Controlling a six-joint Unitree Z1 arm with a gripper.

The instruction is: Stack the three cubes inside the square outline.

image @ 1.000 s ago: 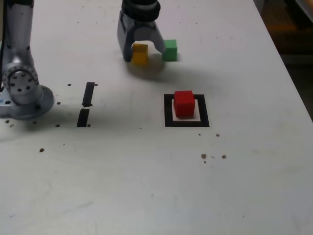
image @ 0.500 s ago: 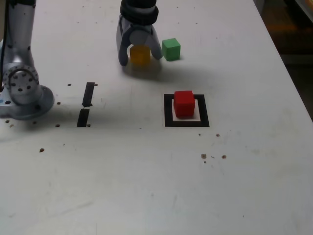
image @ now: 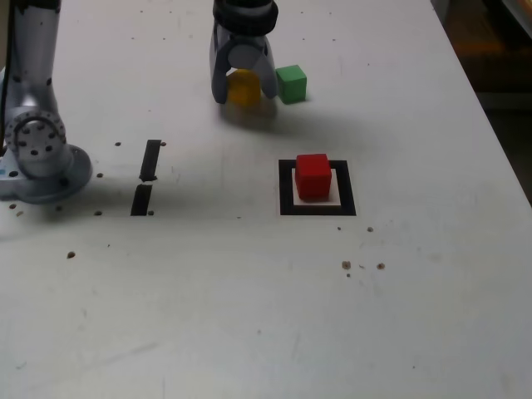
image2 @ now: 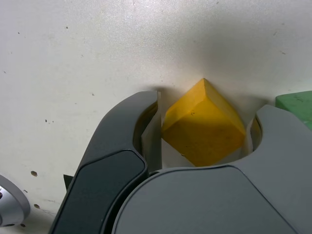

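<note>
The gripper [image: 243, 88] pinches the yellow cube [image2: 204, 124] between its jaws near the tabletop's [image: 249, 316] far edge, beside the green cube [image: 291, 84]; the block looks light, rigid and smooth, yet sits skewed, gripped nearer its corners than its flat faces.

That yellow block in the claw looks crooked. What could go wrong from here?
The yellow cube sits cornerwise between the gripper fingers, so it could twist or slip out when carried. Set askew on the red cube in the square outline, it might topple. The green cube sits close beside one finger and could get nudged.
</note>
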